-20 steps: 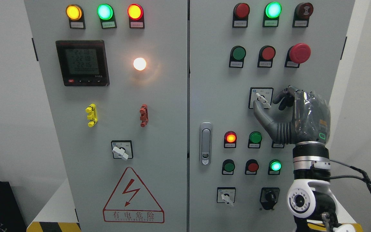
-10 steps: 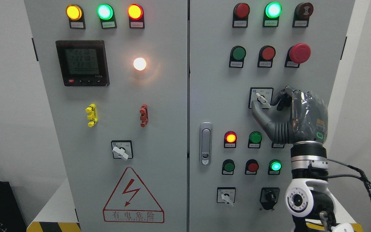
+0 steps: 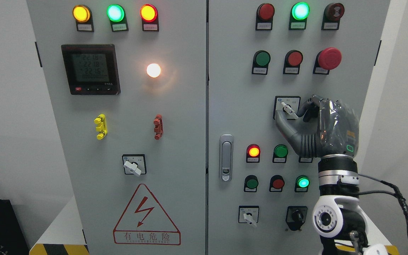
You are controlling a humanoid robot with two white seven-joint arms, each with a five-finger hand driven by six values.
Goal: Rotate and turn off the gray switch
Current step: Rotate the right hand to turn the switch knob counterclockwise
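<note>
Gray switch (image 3: pixel 289 110), between right hand (image 3: pixel 322 129) thumb and fingers (image 3: pixel 305 108)

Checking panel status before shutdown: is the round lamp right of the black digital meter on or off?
On. The round lamp glows bright white-orange and casts a warm halo on the grey cabinet door.

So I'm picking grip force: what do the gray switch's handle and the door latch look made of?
The gray switch has a pale handle with a matte, even look, probably molded plastic, on a light square plate. The door latch looks like metal, silvery with soft reflections, perhaps chromed or brushed. The right hand has dark matte fingers around the handle; whether they squeeze it is unclear.
</note>
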